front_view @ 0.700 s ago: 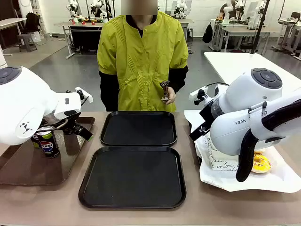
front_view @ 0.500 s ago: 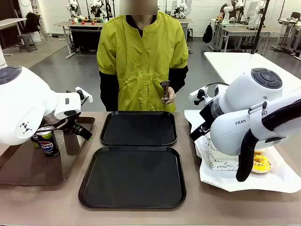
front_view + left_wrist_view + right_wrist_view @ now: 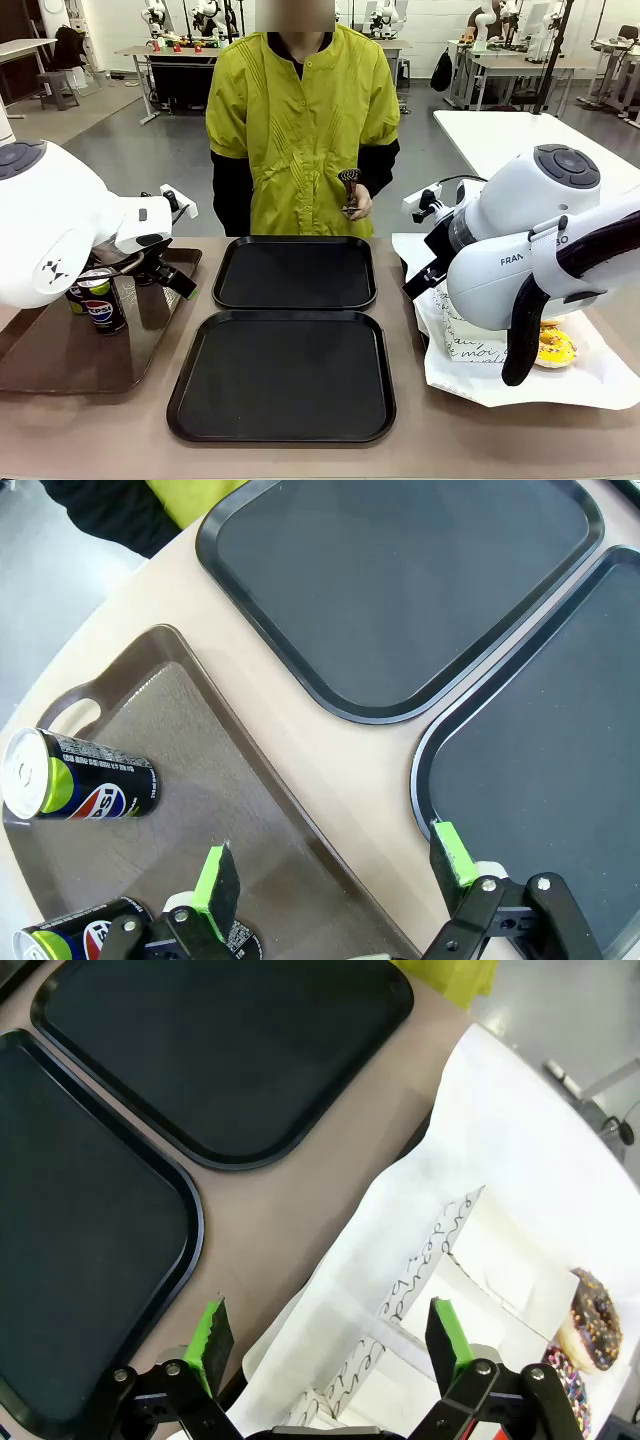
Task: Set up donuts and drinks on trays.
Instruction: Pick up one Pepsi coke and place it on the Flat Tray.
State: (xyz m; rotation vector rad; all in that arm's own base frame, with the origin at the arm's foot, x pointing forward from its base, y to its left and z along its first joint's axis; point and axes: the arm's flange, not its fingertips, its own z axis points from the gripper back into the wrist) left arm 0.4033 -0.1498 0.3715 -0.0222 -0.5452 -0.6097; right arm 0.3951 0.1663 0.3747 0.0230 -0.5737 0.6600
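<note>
Well, almost nothing has moved in the last moments. Both arms hang where they were, and only the person's hand (image 3: 356, 205), holding a small dark object at the waist, seems to have lifted a touch. So for you the job has hardly started.

On your left, the left gripper (image 3: 335, 855) is spread wide with nothing between its pads, hovering over the right rim of the brown tray (image 3: 200, 740). The cans (image 3: 85, 785) stand on that tray, none moved yet.

In the middle, the far black tray (image 3: 295, 272) and the near black tray (image 3: 282, 375) lie just beside each other, both bare.

On your right, the right gripper (image 3: 328, 1330) is also fully open and empty, above the edge of the white paper sheet (image 3: 520, 1160).

In the front view the arm bodies partly cover both grippers, so trust the wrist views for the jaws. The left wrist view shows three cans standing apart. The front view shows a yellow donut (image 3: 553, 347) behind the right arm. The right wrist view adds the paper trays (image 3: 480, 1260), seemingly empty, and a chocolate donut (image 3: 590, 1320) beyond them.
</note>
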